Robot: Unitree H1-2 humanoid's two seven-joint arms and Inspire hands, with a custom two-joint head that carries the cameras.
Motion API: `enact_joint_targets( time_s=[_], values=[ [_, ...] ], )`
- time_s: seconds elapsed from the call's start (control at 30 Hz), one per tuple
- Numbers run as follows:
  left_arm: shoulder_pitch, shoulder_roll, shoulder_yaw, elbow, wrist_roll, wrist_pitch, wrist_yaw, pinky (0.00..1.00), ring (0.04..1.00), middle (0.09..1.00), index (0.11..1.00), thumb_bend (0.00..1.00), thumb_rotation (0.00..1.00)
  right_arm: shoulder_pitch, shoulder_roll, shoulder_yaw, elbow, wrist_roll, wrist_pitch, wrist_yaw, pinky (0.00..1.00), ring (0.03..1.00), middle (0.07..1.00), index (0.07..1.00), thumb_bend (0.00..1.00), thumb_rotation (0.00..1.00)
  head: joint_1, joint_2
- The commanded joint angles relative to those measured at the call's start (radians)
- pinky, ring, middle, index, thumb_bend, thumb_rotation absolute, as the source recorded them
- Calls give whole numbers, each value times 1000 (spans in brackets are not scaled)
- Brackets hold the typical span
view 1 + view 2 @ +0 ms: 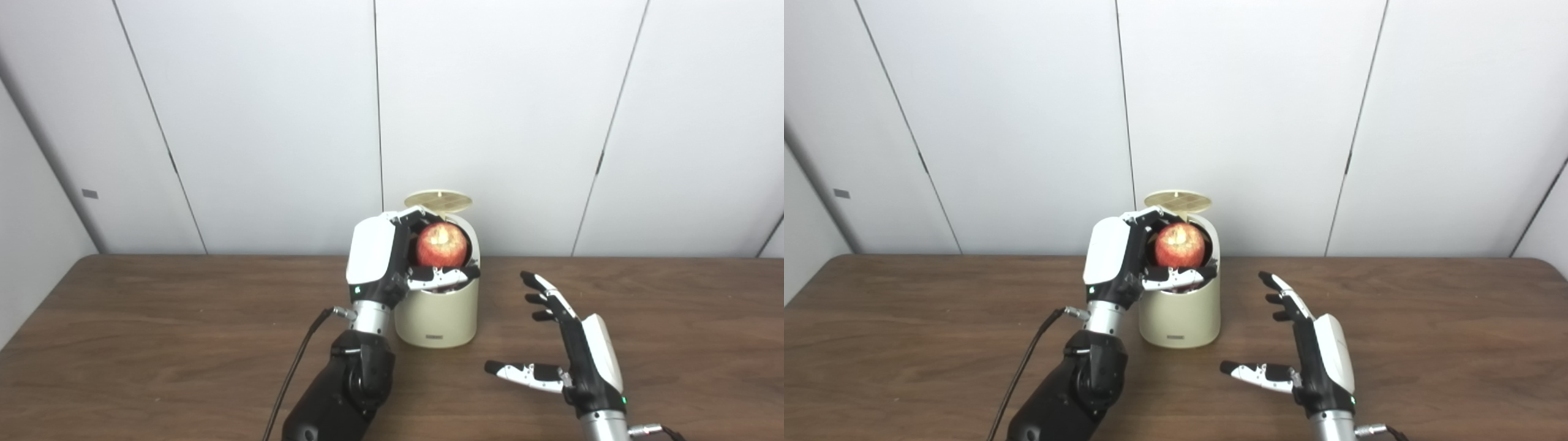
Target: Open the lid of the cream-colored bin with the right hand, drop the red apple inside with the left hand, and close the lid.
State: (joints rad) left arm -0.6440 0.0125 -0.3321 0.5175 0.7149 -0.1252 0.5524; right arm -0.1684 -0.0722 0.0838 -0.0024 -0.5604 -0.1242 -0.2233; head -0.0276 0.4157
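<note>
- The brown wooden table (153,343) runs the full width of the room in front of me, backed by plain white wall panels (275,122) with dark seams between them
- The left arm (343,386) rises from the bottom edge in black casing, with a dark cable (294,367) hanging off its wrist and trailing down toward the near edge
- The cream-colored bin (436,312) stands upright near the middle of the table, just to the right of the left wrist
- The left hand (383,260) is raised against the bin's left side at rim height, its white back facing left and its fingers (441,278) starting to open around the fruit
- The right hand (572,355) hovers low over the table, to the right of the bin and nearer to me, clear of it; it grips nothing, its fingers spread and pointing up and away, its thumb stretched out to the left
- The bin's lid (438,200) is swung up behind the opening, showing its ribbed underside
- The red apple (441,244) sits in the left hand's grasp right over the bin's open mouth, roughly level with the rim, not yet dropped inside
</note>
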Motion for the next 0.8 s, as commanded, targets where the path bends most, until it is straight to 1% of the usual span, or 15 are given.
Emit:
enact_joint_targets(
  time_s=[0.0,0.07,0.1,0.17,0.2,0.23,0.3,0.43,0.57,0.63,0.67,0.7,0.77],
  values=[
    [-17,11,-11,7,25,21,-24,731,647,488,512,523,0,-37,6,0,-40,1,-14,-15,670,778,849,851,782,125,0,0],
    [-17,15,-14,2,27,28,-28,725,649,491,509,523,0,-38,5,0,-39,2,-13,-16,668,777,849,851,784,123,0,0],
    [-16,16,-15,0,27,34,-32,725,655,557,504,523,31,-38,6,0,-39,2,-13,-16,666,776,849,850,784,121,0,0],
    [-16,20,-17,-5,29,43,-37,728,673,616,500,522,57,-38,6,0,-39,2,-13,-16,666,773,846,848,783,115,0,0],
    [-15,22,-18,-7,29,46,-40,730,682,637,601,724,71,-38,6,0,-39,2,-13,-15,663,771,846,847,783,114,0,0],
    [-15,24,-19,-9,29,47,-41,732,688,649,639,791,78,-37,6,0,-41,2,-12,-15,664,772,846,848,782,114,3,6],
    [-14,27,-19,-11,27,47,-43,737,707,691,689,846,87,-36,7,1,-46,3,-7,-11,666,773,849,849,782,112,4,6],
    [-13,28,-15,-13,28,49,-43,746,732,744,718,850,95,-37,7,2,-50,1,2,-6,665,771,849,851,781,113,6,7],
    [-10,27,-10,-20,32,65,-48,754,757,786,737,841,101,-38,4,6,-45,-4,-3,-10,657,766,844,848,782,107,11,5],
    [-8,27,-9,-25,34,73,-52,760,792,829,757,830,113,-38,4,7,-48,-4,3,-8,657,766,843,847,784,114,11,5],
    [-6,25,-6,-28,35,80,-53,761,798,837,760,828,114,-37,4,7,-50,-4,5,-6,658,766,843,847,783,117,13,5],
    [-6,24,-4,-28,38,85,-50,768,832,872,776,831,111,-37,3,8,-51,-3,5,-4,657,767,844,846,786,124,14,6],
    [-5,23,-2,-27,42,88,-45,771,856,898,789,835,106,-37,2,10,-51,-2,4,-4,657,768,845,846,788,129,14,6]
  ],
)
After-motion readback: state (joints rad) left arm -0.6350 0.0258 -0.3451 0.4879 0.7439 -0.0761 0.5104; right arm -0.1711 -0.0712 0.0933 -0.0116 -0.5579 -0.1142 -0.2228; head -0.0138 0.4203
